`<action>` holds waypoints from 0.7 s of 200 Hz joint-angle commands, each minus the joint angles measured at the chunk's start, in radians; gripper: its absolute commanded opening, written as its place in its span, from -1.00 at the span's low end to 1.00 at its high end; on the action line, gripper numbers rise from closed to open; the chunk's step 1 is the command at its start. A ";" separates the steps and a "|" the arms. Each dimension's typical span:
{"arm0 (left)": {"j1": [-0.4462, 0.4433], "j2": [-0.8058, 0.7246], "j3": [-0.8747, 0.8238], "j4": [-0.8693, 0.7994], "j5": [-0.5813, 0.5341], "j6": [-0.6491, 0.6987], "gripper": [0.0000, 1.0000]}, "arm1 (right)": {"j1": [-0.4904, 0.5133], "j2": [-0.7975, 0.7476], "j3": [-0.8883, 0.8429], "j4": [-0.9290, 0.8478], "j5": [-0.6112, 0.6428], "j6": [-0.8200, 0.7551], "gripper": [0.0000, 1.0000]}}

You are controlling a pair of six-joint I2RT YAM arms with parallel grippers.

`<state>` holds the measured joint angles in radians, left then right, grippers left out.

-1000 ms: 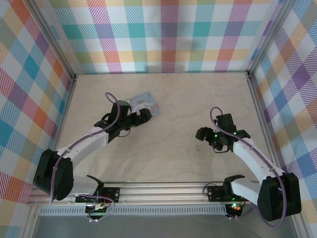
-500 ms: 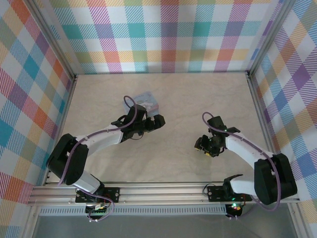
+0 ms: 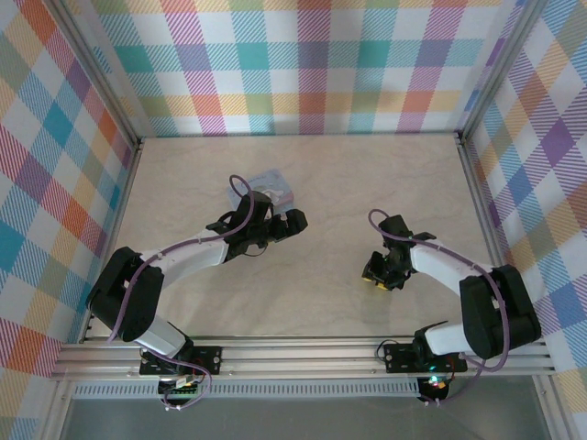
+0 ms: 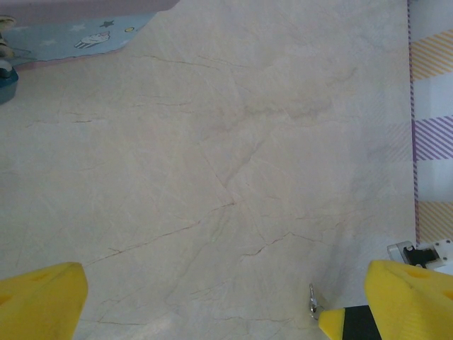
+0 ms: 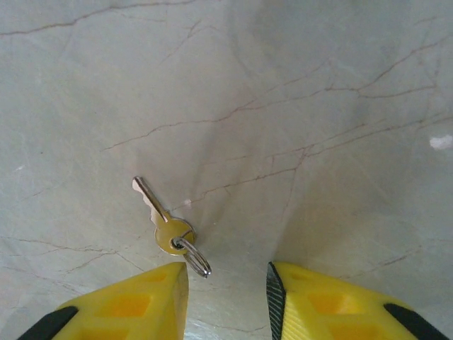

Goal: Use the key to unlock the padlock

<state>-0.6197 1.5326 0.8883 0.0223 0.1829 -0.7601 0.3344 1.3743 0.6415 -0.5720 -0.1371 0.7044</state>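
Observation:
The key [image 5: 164,225], a small brass one on a steel ring, lies flat on the table. My right gripper [image 5: 226,290] hovers just behind it, jaws partly closed with a clear gap and nothing between them. The ring lies against the tip of its left finger [image 5: 141,297]. From above, my right gripper [image 3: 374,271] sits low on the table at right of centre. My left gripper [image 3: 292,221] is wide open over bare table, and its camera sees the key [image 4: 311,300] beside the right fingertip. A dark blue body, apparently the padlock [image 4: 4,74], shows at that view's left edge.
A pale blue tin [image 3: 273,186] with a cartoon figure lies just behind the left gripper; its edge [image 4: 85,35] shows in the left wrist view. Plaid walls [image 3: 303,64] close in the table on three sides. A metal rail [image 3: 303,353] runs along the near edge.
My right gripper has come down toward the table and toward its near edge, onto the key's spot, and its jaws have narrowed. The left arm swung right early on, then held still with its jaws wide.

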 commanded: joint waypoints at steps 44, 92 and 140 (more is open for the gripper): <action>-0.013 0.020 0.034 0.000 0.006 -0.001 1.00 | 0.019 0.035 0.046 0.032 -0.002 0.011 -0.41; -0.012 0.027 0.036 0.002 0.009 0.000 1.00 | 0.028 0.019 0.079 -0.018 0.026 0.011 -0.37; -0.012 0.028 0.039 -0.001 0.012 0.003 1.00 | 0.032 0.029 0.081 -0.032 0.040 0.017 -0.33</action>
<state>-0.6197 1.5497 0.9001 0.0219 0.1833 -0.7601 0.3553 1.3991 0.7071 -0.5846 -0.1131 0.7074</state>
